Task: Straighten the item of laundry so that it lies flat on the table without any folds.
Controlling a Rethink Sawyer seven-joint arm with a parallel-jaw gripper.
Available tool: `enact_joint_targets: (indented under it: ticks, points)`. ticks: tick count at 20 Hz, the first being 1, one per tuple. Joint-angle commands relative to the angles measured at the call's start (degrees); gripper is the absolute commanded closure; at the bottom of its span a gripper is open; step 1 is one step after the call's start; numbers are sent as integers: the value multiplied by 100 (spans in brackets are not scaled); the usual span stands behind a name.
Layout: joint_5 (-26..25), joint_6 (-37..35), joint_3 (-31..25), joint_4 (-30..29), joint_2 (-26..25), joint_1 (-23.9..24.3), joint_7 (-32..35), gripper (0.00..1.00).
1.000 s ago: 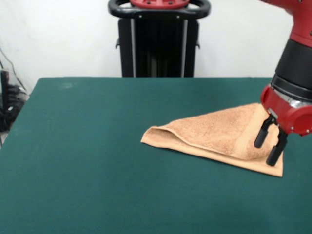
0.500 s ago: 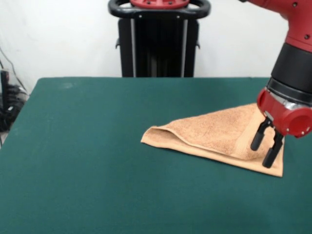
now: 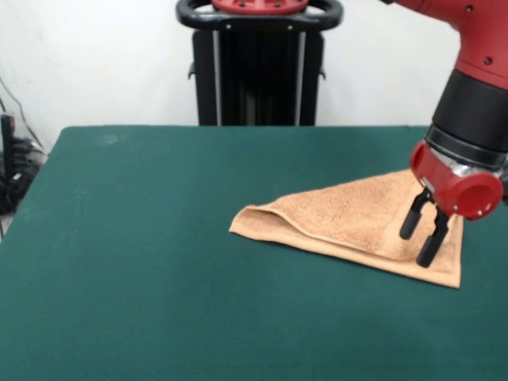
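Gripper [image 3: 420,244] points down over the right end of the towel [image 3: 349,220], its two black fingers [image 3: 409,225] spread with a gap between them; nothing pinched. Tips over the cloth, cannot tell how high or if touching. Towel lies on the green desk [image 3: 143,262], right of centre, folded over into a triangle, doubled edge at its left end.

Tan-orange towel [image 3: 349,218] (plain terry), dark green table [image 3: 143,262], red-black arm [image 3: 476,119]
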State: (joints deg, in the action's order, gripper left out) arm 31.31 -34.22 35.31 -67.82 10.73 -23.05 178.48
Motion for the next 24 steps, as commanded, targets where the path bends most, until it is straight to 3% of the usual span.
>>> enact_joint_targets:
  ticks: [1, 8, 24]
  points:
    - [237, -326, -501, -937, -14, -244, 1363, 0]
    - [297, -278, -574, -1088, 60, -312, 1367, 0]
    - [571, 738, -952, -1235, -375, -241, 1255, 0]
